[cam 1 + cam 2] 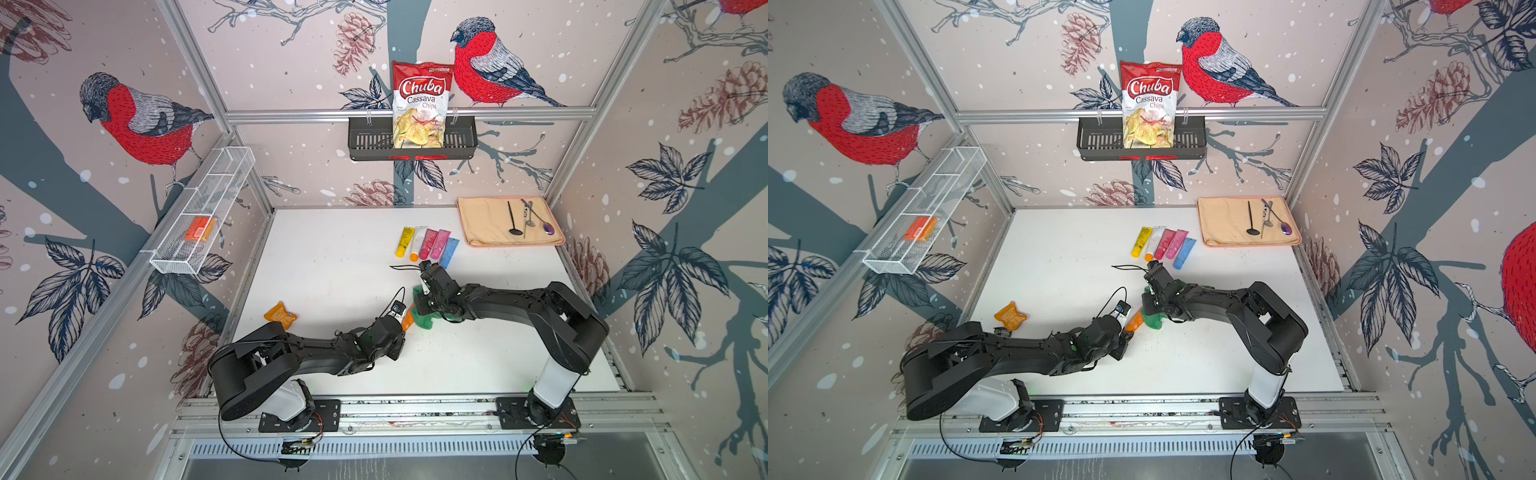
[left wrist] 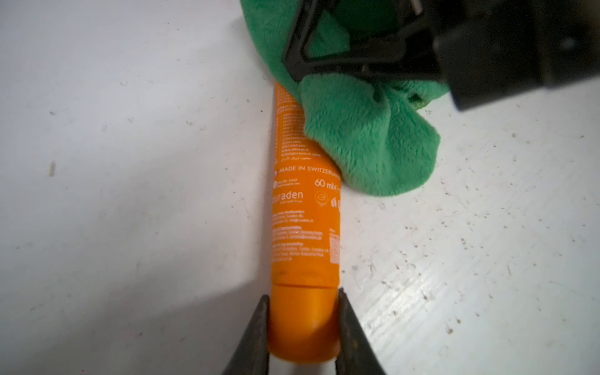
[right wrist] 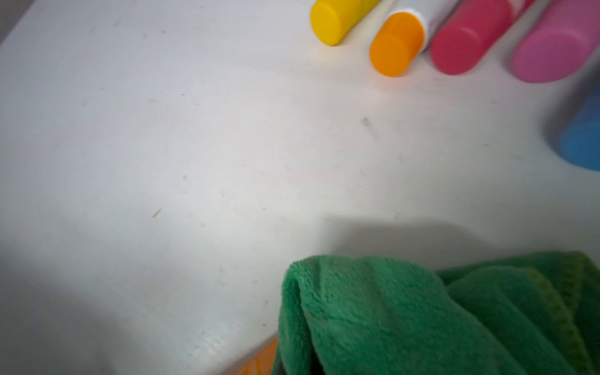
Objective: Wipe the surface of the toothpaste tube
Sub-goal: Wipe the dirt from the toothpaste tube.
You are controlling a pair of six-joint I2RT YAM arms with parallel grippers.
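Note:
An orange toothpaste tube [image 2: 305,211] lies on the white table, and my left gripper [image 2: 303,302] is shut on its orange cap. A green cloth [image 2: 363,136] is draped over the tube's far half. My right gripper [image 1: 424,301] is shut on this cloth and presses it onto the tube from above. In both top views the two grippers meet at the table's middle, with the tube [image 1: 407,321] showing beside the cloth [image 1: 426,322]. In the right wrist view the cloth [image 3: 422,318] hides the fingertips, and a sliver of the tube [image 3: 259,360] shows under it.
Several other coloured tubes [image 1: 428,245] lie in a row just behind the right gripper. A beige mat [image 1: 478,224] with utensils lies at the back right. An orange pouch [image 1: 280,316] lies to the left. A black basket [image 1: 365,141] and a wire shelf [image 1: 199,216] hang on the walls.

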